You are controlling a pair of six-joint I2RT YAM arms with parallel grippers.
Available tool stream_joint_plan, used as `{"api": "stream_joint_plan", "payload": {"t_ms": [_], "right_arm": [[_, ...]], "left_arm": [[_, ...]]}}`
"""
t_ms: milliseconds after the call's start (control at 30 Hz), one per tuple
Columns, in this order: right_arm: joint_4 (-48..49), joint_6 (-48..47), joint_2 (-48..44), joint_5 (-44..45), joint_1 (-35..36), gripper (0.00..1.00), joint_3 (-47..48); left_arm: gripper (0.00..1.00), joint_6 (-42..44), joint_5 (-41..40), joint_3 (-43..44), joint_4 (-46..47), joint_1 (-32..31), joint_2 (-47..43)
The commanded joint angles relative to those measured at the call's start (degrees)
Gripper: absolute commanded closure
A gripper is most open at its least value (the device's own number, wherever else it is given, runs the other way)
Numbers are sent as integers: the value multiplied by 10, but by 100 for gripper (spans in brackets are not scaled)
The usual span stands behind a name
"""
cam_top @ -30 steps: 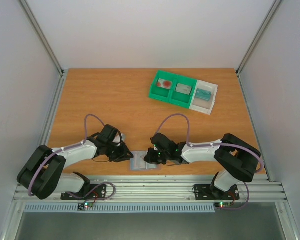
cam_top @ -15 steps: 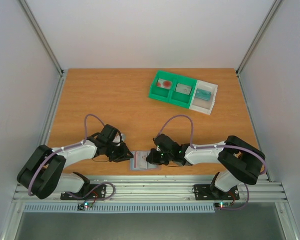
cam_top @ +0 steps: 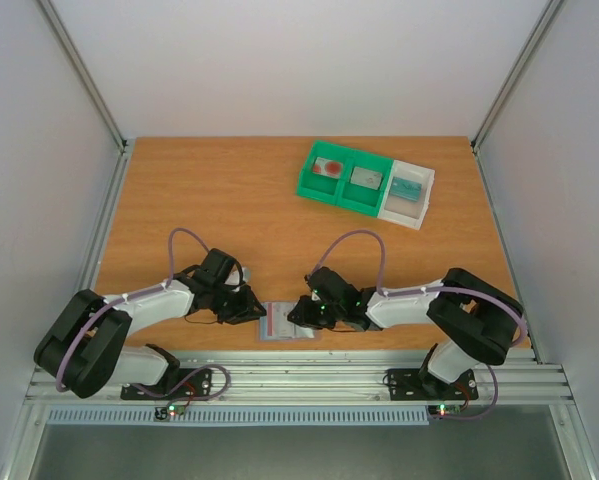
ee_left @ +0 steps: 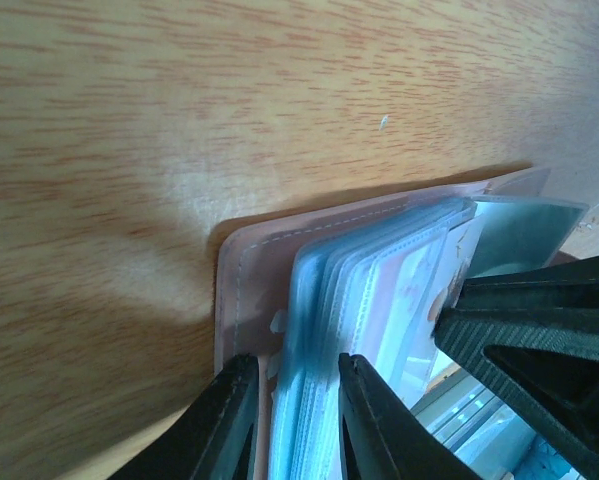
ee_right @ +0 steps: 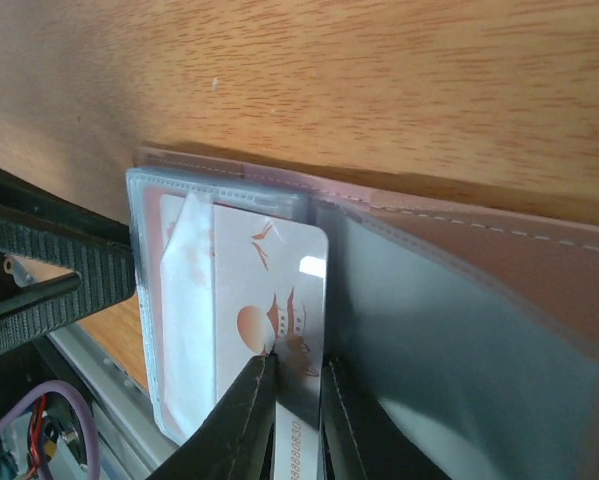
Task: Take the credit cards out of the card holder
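Observation:
The card holder (cam_top: 282, 325) lies open at the table's near edge, between both arms; it has a pinkish cover (ee_left: 249, 270) and a stack of clear bluish sleeves. My left gripper (cam_top: 251, 311) is partly open around that sleeve stack (ee_left: 294, 375) at the holder's left end. A white credit card (ee_right: 279, 270) with an orange-red drawing sticks partway out of a sleeve. My right gripper (ee_right: 297, 365) stands slightly open. One finger rests on the card's face, the other sits at its right edge, and a strip of card shows in the gap. From above the right gripper (cam_top: 304, 314) is low over the holder's right half.
A green and white compartment tray (cam_top: 379, 205) stands at the back right. It holds a card with a red blotch (cam_top: 329, 167), a greyish card (cam_top: 365, 178) and a teal one (cam_top: 409, 188). The metal rail (cam_top: 309, 380) runs just in front of the holder's near edge.
The right arm drew a little to the right, then came back left over the holder. The left arm and the holder have not moved.

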Motion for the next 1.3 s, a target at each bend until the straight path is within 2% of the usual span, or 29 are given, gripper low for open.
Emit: {"api": "stream_joint_plan", "payload": {"t_ms": [0, 200, 900, 1033, 1267], "right_arm": [[18, 9, 15, -3, -8, 89, -13], [22, 11, -2, 0, -16, 99, -31], [-25, 9, -117, 26, -22, 99, -67], [-20, 9, -127, 12, -22, 99, -63], [-19, 17, -185, 4, -23, 99, -68]], "left_arm": [[75, 9, -39, 4, -2, 2, 15], [76, 20, -61, 4, -4, 2, 29], [74, 11, -61, 6, -17, 2, 4], [68, 0, -41, 12, -16, 2, -18], [51, -37, -3, 30, -18, 1, -81]]}}
